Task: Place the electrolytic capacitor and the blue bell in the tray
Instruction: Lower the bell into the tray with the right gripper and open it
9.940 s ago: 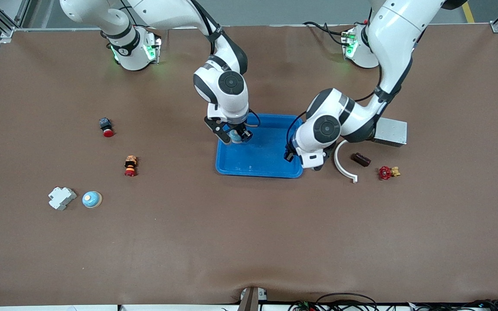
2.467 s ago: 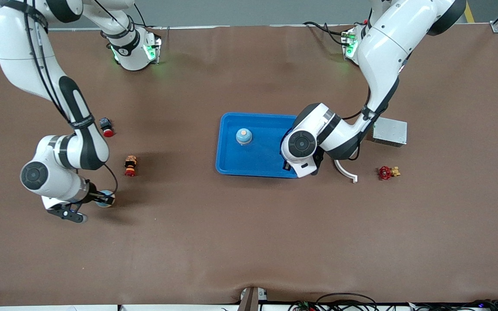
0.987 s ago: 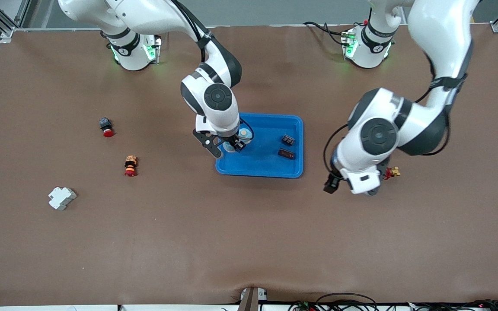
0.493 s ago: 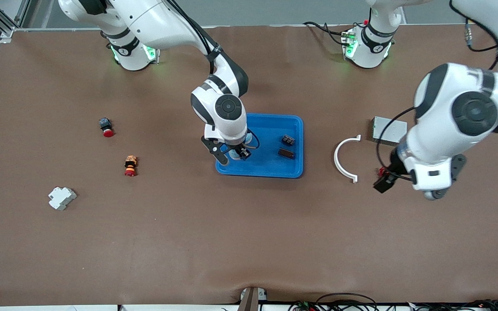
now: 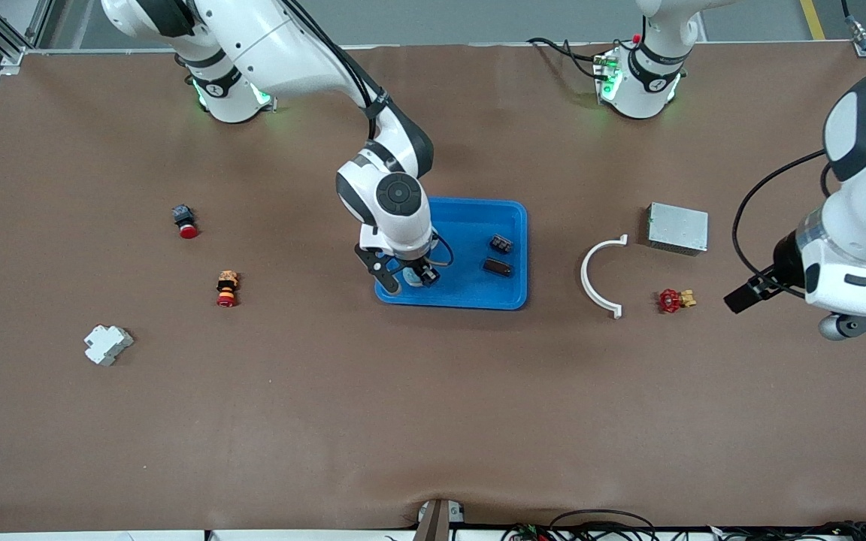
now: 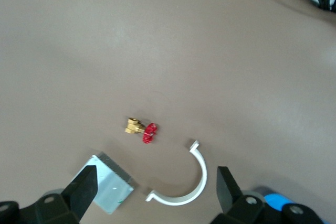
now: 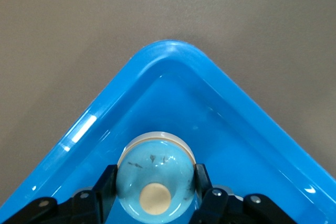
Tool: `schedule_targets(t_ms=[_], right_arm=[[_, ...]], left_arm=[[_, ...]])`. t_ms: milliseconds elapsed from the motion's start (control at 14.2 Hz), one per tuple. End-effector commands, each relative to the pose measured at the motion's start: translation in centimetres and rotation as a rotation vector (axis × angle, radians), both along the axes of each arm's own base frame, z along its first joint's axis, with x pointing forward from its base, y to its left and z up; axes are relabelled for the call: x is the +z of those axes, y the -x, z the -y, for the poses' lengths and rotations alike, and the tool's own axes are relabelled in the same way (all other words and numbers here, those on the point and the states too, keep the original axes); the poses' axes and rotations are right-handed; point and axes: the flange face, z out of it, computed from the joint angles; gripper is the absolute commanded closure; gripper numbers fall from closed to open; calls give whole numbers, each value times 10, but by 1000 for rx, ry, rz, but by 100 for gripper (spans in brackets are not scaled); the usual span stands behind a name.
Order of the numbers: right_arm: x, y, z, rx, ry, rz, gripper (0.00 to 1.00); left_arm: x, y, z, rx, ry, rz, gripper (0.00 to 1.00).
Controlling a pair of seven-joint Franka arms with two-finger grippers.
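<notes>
The bright-blue tray [image 5: 470,297] lies mid-table. My right gripper [image 5: 410,276] is shut on the blue bell [image 5: 410,279], a pale blue dome with a tan button. It holds the bell low in the tray's corner nearest the front camera, toward the right arm's end. In the right wrist view the bell [image 7: 156,174] sits between both fingers over the tray [image 7: 173,51]. Two small dark parts [image 5: 501,243] [image 5: 498,267] lie in the tray; I cannot tell which is the capacitor. My left gripper [image 5: 745,294] is open and empty, up over the table's left-arm end; its fingers stand wide apart [image 6: 156,178].
A white curved clamp [image 5: 598,274], a grey metal box [image 5: 677,228] and a red valve [image 5: 672,300] lie between the tray and the left gripper. A red push button [image 5: 187,223], an orange-red part [image 5: 227,289] and a white block [image 5: 107,344] lie toward the right arm's end.
The right gripper has carried the bell from the table into the tray and on to its near corner. The left arm has swung away from the tray toward its own end.
</notes>
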Motion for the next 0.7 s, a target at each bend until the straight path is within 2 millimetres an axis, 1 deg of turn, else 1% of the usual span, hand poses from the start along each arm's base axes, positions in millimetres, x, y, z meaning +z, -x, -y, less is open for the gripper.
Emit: schedule_targets(t_ms=[0, 70, 141, 282, 352, 493, 564, 634], right_arm=[[-4, -5, -9, -20, 5, 18, 100], [-7, -6, -10, -24, 5, 18, 100], [-11, -7, -10, -23, 8, 16, 100], [-16, -7, -10, -23, 11, 13, 100], [-21, -6, -10, -22, 15, 11, 100], [-26, -7, -11, -34, 6, 21, 100], [-27, -7, -11, -42, 0, 26, 100], [-29, -8, -11, -39, 0, 36, 14]], left_arm=[[16, 7, -6, -87, -14, -38, 0], [22, 7, -19, -93, -11, -42, 0], [29, 9, -26, -103, -10, -42, 0], [49, 18, -28, -141, -23, -16, 0], [57, 21, -34, -153, -29, -5, 0], [61, 23, -37, -201, -35, -5, 0], [66, 25, -41, -212, -36, 1, 0], [70, 26, -48, -209, -37, 6, 0]])
